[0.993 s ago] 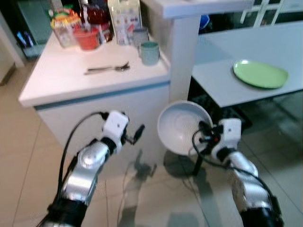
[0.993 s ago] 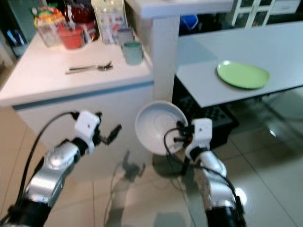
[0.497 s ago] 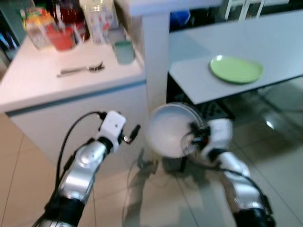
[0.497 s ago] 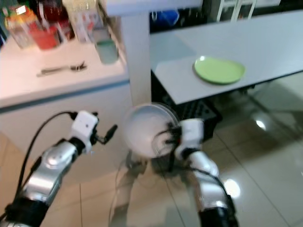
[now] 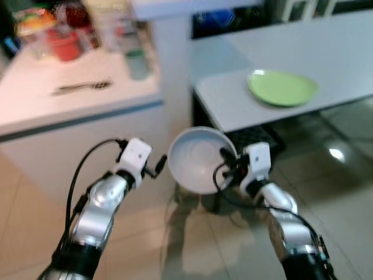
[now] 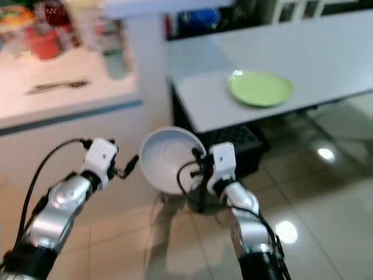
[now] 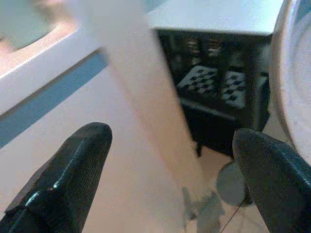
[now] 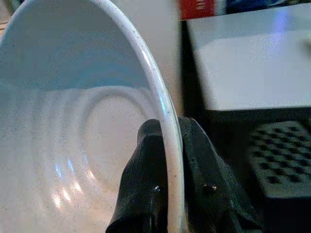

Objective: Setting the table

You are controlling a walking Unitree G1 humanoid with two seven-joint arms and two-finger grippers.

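Bowl (image 5: 201,158) rim pinched in my right claw (image 5: 228,166); grey table (image 5: 233,105) with green plate (image 5: 282,87) lies far-right; left claw (image 7: 165,179) wide, empty

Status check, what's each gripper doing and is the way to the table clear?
Right gripper shut on white bowl, rim pinched, bowl tilted. Left gripper open, empty. Green plate on the grey table. White pillar stands beside the table's near corner.

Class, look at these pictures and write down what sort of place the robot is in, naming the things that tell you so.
Probably a home kitchen with a dining area. A white counter holds cutlery, a cup and food containers; a grey table carries a green plate; the right hand grips a white bowl.
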